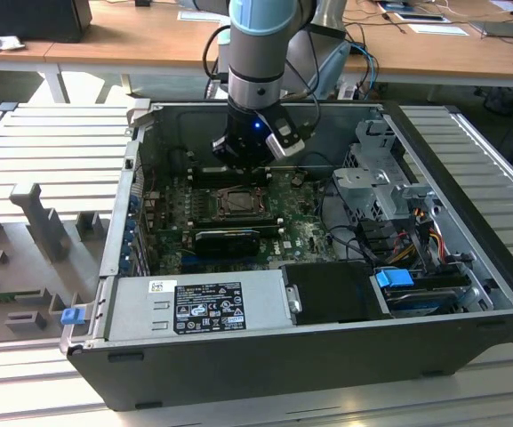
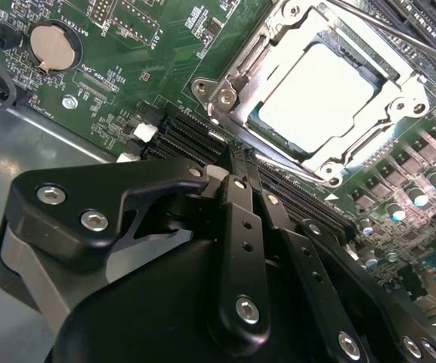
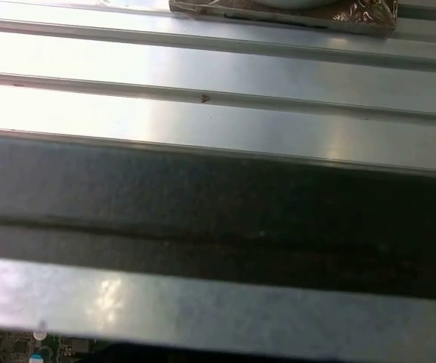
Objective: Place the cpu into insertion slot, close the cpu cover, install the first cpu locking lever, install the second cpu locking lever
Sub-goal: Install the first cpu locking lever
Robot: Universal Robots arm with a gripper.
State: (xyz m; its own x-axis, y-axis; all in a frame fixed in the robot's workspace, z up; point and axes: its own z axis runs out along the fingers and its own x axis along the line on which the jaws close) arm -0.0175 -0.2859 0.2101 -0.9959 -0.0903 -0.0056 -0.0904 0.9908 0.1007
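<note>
In the middle of the exterior view the gripper (image 1: 241, 162) is held low inside the open computer case (image 1: 283, 365), just above the upper edge of the insertion slot (image 1: 236, 203), with free room seen toward the drive cage (image 1: 382, 182) on the exterior view's right. In the second wrist view the jaws are seen drawn together on nothing, just beside the slot's edge. The cpu (image 2: 316, 94) is seated in the slot, framed by the cpu cover (image 2: 236, 79) laid flat.
</note>
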